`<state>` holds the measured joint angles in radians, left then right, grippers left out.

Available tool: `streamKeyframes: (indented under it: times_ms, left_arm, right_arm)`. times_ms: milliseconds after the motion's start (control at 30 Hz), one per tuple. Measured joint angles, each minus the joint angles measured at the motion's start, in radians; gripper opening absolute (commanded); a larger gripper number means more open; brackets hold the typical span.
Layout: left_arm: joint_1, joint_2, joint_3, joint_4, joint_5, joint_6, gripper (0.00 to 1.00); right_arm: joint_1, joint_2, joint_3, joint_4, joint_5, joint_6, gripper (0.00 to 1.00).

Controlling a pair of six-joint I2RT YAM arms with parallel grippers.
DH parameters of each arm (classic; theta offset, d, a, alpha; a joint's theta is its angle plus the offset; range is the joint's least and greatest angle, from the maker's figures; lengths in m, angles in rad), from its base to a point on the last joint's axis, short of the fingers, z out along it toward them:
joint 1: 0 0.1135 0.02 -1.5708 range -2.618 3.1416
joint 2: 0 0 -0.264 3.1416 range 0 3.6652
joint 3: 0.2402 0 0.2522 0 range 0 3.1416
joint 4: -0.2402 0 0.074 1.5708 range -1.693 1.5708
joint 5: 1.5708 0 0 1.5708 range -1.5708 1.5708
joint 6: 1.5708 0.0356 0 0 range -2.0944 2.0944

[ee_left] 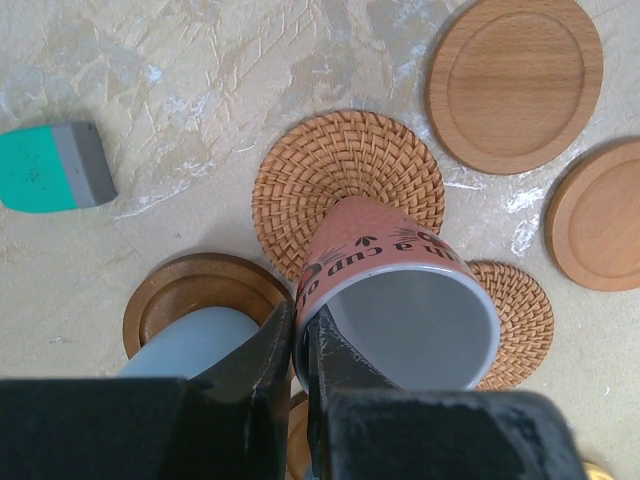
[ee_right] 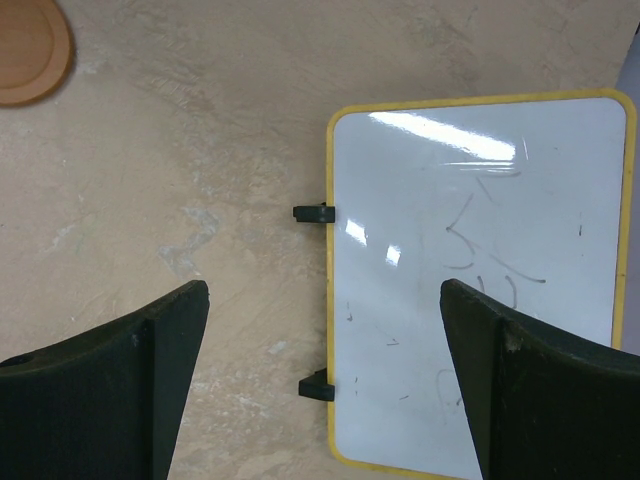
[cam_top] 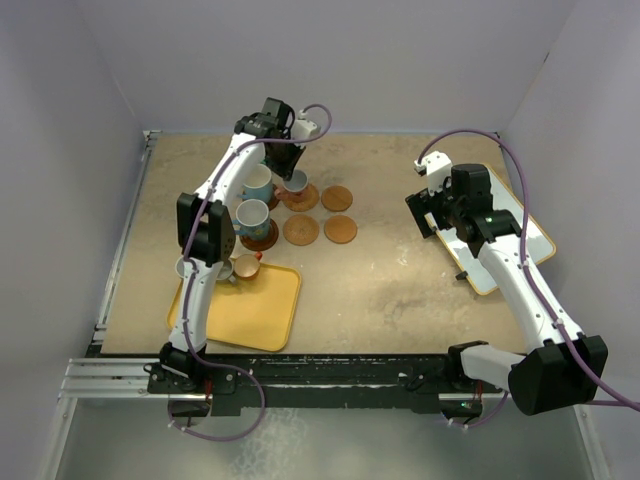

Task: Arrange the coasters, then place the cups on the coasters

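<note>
My left gripper (ee_left: 300, 335) is shut on the rim of a salmon-pink cup (ee_left: 400, 300) with black lettering, one finger inside and one outside. The cup is tilted, with its base over a woven round coaster (ee_left: 348, 185). In the top view this cup (cam_top: 296, 180) hangs over that coaster (cam_top: 300, 197) at the back centre. Two light blue cups (cam_top: 252, 215) (cam_top: 258, 185) stand on dark coasters. Bare wooden coasters (cam_top: 337, 197) (cam_top: 340, 229) (cam_top: 300, 229) lie to the right. My right gripper (ee_right: 322, 295) is open and holds nothing.
A yellow tray (cam_top: 270, 320) at the front left carries an orange cup (cam_top: 247, 265) and another cup (cam_top: 188, 267) half hidden by the left arm. A yellow-edged whiteboard (ee_right: 480, 280) lies under the right gripper. A teal block (ee_left: 50, 168) lies left of the coasters.
</note>
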<state>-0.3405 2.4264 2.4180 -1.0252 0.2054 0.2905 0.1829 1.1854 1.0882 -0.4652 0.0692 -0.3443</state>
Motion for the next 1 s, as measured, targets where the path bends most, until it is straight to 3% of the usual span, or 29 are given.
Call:
streamKeyframes:
  times_ms: [767, 1000]
  left_arm:
    - [0.013, 0.044, 0.028, 0.015, 0.0, -0.022, 0.03]
    - [0.013, 0.048, 0.033, 0.016, 0.001, -0.022, 0.08]
  right_arm:
    - [0.0, 0.0, 0.0, 0.0, 0.0, -0.001, 1.0]
    - [0.0, 0.0, 0.0, 0.0, 0.0, -0.001, 1.0]
